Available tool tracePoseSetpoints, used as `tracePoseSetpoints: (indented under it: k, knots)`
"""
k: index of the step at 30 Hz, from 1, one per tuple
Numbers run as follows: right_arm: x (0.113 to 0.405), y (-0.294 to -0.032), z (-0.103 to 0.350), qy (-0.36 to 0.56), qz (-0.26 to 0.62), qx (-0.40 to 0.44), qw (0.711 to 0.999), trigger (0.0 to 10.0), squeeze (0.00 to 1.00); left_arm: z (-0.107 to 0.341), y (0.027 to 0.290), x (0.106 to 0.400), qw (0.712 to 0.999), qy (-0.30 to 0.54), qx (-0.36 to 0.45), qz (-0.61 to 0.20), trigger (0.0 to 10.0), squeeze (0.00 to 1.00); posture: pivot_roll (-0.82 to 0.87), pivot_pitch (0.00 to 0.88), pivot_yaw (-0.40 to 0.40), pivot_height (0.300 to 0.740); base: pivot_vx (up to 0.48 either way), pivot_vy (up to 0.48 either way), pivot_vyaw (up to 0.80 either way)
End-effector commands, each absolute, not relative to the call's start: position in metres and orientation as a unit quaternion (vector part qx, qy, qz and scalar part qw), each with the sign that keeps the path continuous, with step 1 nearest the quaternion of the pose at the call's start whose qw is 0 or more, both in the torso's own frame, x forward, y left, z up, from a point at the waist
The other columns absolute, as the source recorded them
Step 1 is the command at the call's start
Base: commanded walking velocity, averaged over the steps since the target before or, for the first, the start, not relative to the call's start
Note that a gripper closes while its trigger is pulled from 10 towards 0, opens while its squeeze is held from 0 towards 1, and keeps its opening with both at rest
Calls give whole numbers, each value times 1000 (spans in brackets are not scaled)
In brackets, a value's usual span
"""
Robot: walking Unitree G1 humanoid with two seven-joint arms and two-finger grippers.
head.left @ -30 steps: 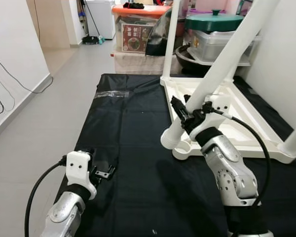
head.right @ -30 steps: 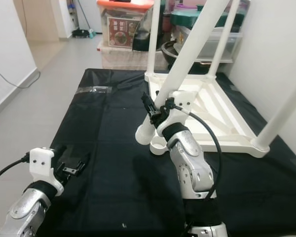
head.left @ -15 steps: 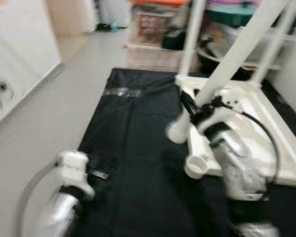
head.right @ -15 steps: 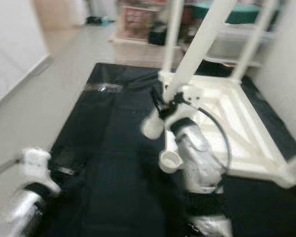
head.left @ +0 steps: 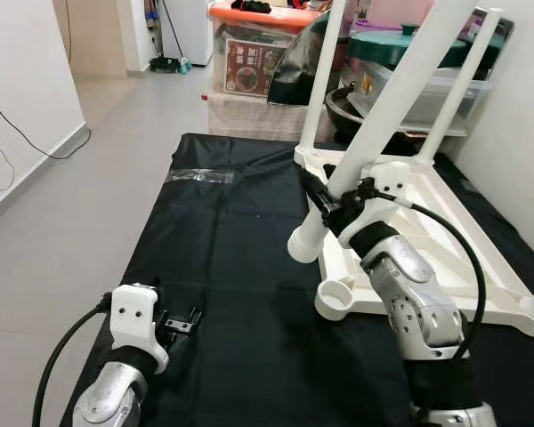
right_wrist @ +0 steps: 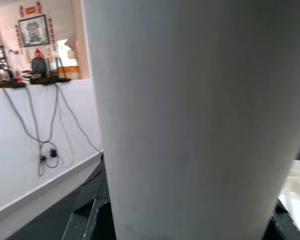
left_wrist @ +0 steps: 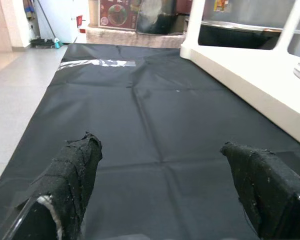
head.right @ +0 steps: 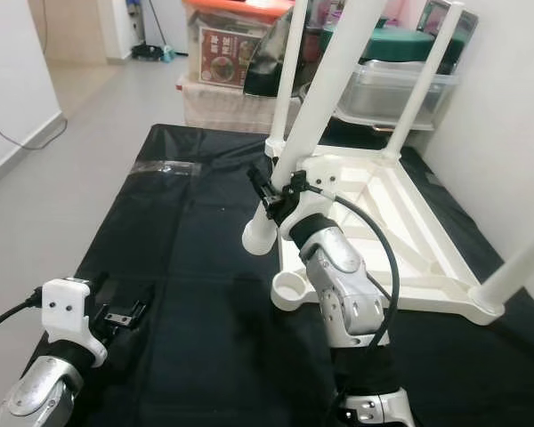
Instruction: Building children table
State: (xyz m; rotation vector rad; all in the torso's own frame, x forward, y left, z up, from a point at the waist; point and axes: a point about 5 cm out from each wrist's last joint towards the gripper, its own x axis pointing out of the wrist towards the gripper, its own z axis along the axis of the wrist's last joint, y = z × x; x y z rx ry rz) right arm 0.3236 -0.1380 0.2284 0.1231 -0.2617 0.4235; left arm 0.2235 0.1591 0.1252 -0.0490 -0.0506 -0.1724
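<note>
Our right gripper [head.left: 331, 206] pinches the loose white table leg [head.left: 374, 142], its threaded end hanging above the empty corner socket [head.left: 335, 295] of the upturned tabletop [head.left: 445, 240] on the black mat [head.left: 231, 231]. We should plumb the leg before lowering. Left gripper [left_wrist: 162, 185]: spread, idle.

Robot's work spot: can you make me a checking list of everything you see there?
Surface: black mat spread on a table.
Job's things: white table top lies upside down on the mat; three legs stand in it; one loose white leg is tilted above the empty corner socket.
Clutter: clear tape strip on the mat.
Grippers: right gripper clamps the loose leg; left gripper open, low over the mat.
Cables: black cables on both arms; wall cable.
Surroundings: storage boxes, a green lid, white walls.
</note>
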Motion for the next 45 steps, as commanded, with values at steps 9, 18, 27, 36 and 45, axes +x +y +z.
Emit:
tracePoseSetpoints:
  k: [9,18,27,36,45]
  knots:
    - [323,-169,223,-108,228,-35,967,0,0,119,160,224,997,-7,-23,-78,10000,0,188,0,-91,740,0,0,0]
    - [321,-155,205,-74,280,-77,954,0,0,118,160,226,997,-7,-27,-78,10000,0,182,0,-91,740,0,0,0]
    - [311,-128,183,-56,329,-83,939,0,0,117,163,226,997,-5,-28,-68,10000,0,203,0,-103,740,0,0,0]
    - [311,-134,177,-51,332,-104,936,0,0,117,168,226,998,-6,-29,-56,10000,0,200,0,-105,740,0,0,0]
    - [326,-167,207,-74,260,-24,963,0,0,115,165,226,998,-2,-32,-62,10000,0,191,0,-93,740,0,0,0]
